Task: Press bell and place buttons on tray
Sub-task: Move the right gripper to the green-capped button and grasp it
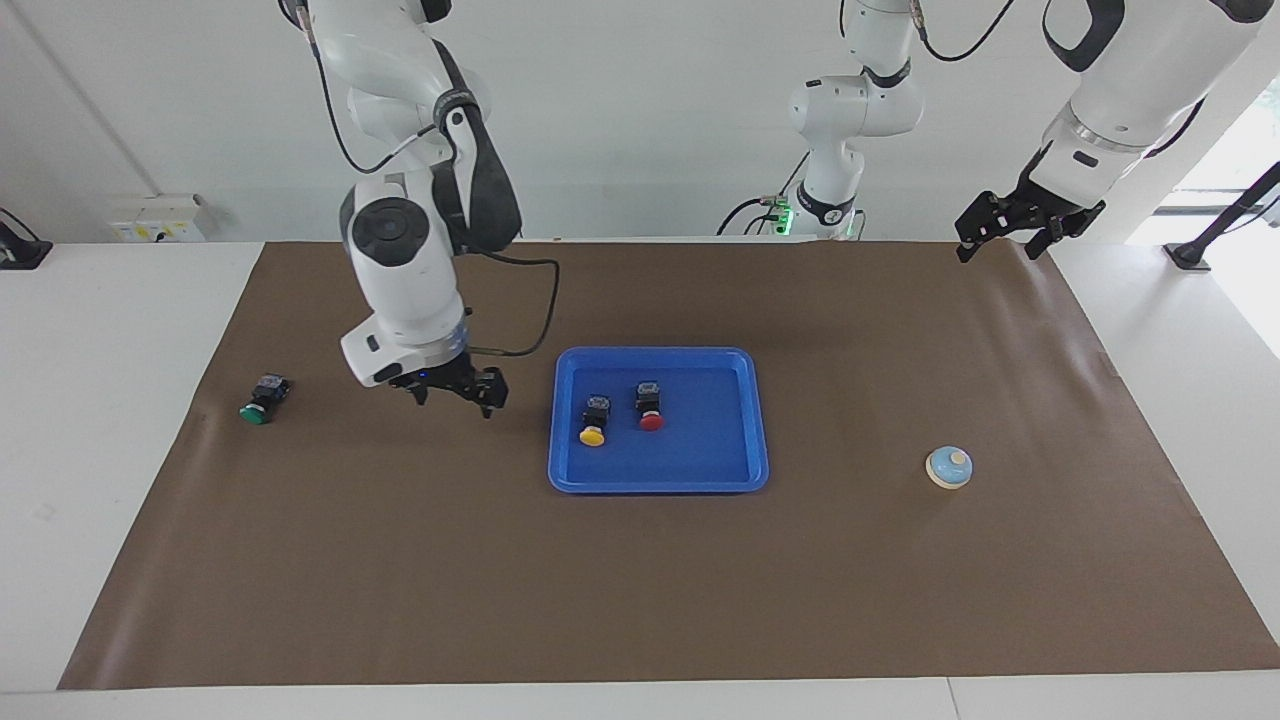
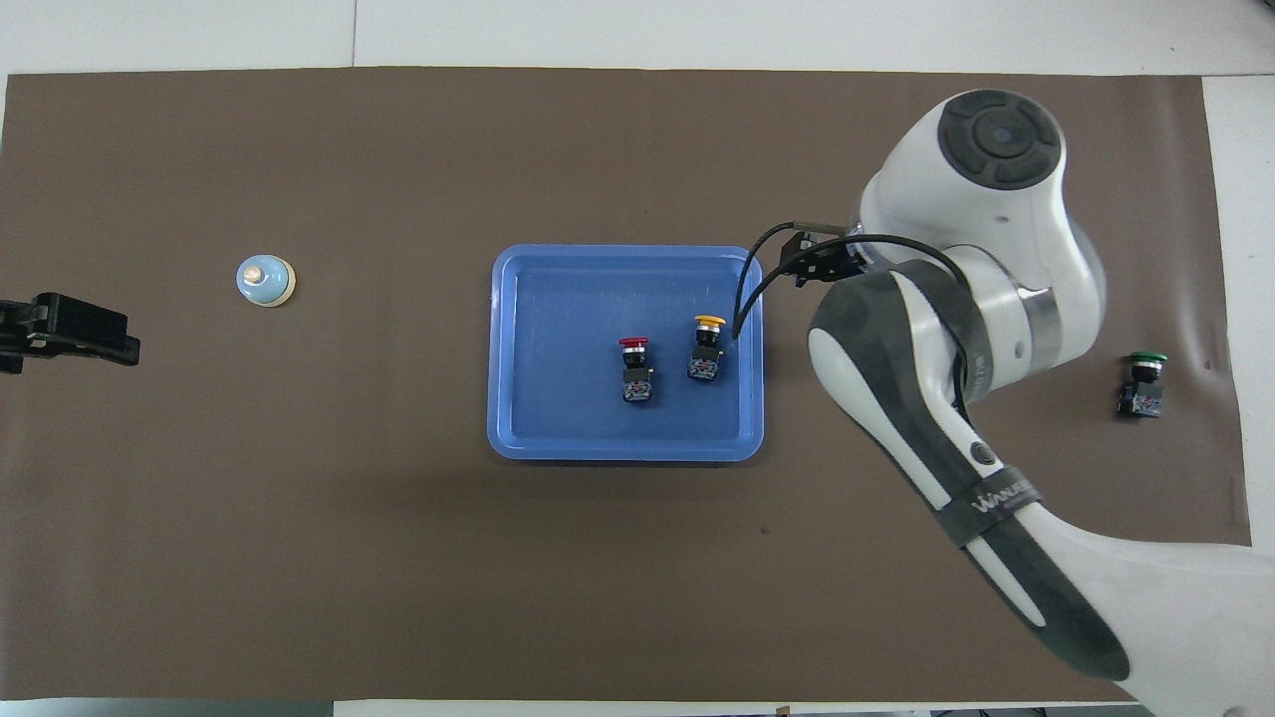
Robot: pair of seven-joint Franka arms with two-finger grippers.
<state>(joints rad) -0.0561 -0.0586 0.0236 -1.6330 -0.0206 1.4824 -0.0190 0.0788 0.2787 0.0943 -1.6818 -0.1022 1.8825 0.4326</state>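
Two of three done, by the look of it. The blue rectangular plastic tray (image 1: 735,480) with the low rim sits mid-counter and carries 2 push-button switches lying side by side, apart from each other: the yellow-capped button (image 1: 594,419) and the red-capped button (image 1: 649,406), the red one toward the left arm's end. The third, the green-capped button (image 1: 264,398), lies on the brown mat (image 1: 640,600) covering the counter, well apart from the tray toward the right arm's end. So 1 button is left to carry over.

The small light-blue dome bell (image 1: 948,467) with cream rim and knob stands on the mat toward the left arm's end, nothing near it. Whether it's been pressed can't be read from how it sits; I'd count that step as possibly open.

The right gripper (image 1: 452,388) hangs over bare mat between the tray and the green button, fingers spread and empty. In the overhead view it's mostly hidden under its own arm, so I go by the facing view. Next job, probably: reach the green button.

The left gripper (image 1: 1010,232) waits up by the middle of the mat's edge at its own end; fingers look parted, holding nothing, though that's hard to be sure of.

Count: 1 tray, 1 bell, 3 buttons, 2 arms.
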